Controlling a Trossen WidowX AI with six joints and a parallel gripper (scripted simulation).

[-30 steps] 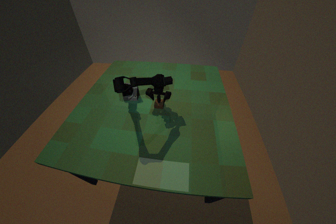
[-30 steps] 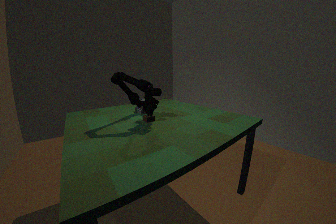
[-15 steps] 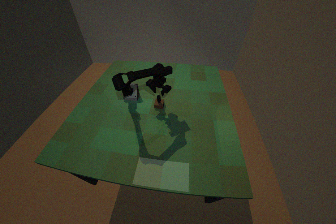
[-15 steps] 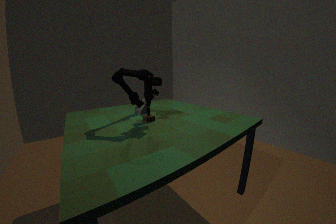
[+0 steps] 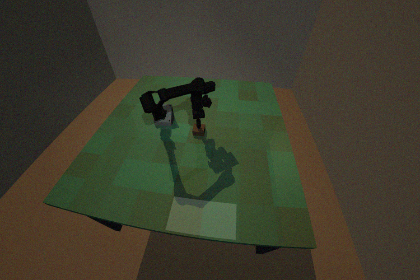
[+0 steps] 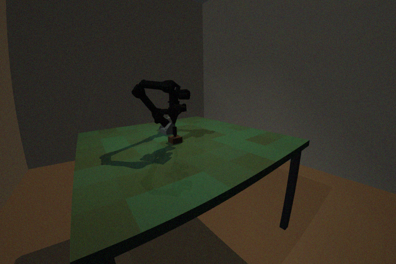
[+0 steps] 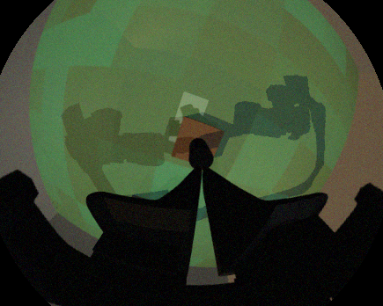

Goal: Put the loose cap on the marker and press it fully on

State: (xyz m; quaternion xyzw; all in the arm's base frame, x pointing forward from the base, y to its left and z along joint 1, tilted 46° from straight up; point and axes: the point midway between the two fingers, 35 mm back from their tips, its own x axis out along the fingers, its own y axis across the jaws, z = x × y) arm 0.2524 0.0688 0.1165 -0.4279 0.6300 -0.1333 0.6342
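The holder block is a small orange-brown box on the table. The marker with its cap shows as one dark upright piece standing in the block. No separate cap shows on the table. The line between cap and marker is too dark to see, so how far down the cap sits cannot be told. My gripper is shut with nothing between its fingertips. It points down, right over the top of the dark piece; whether the tips touch it is unclear.
The arm's grey base stands on the green patchwork table, behind and left of the block in the top view. Shadows of the arm lie across the table. A pale patch lies at the table's near edge.
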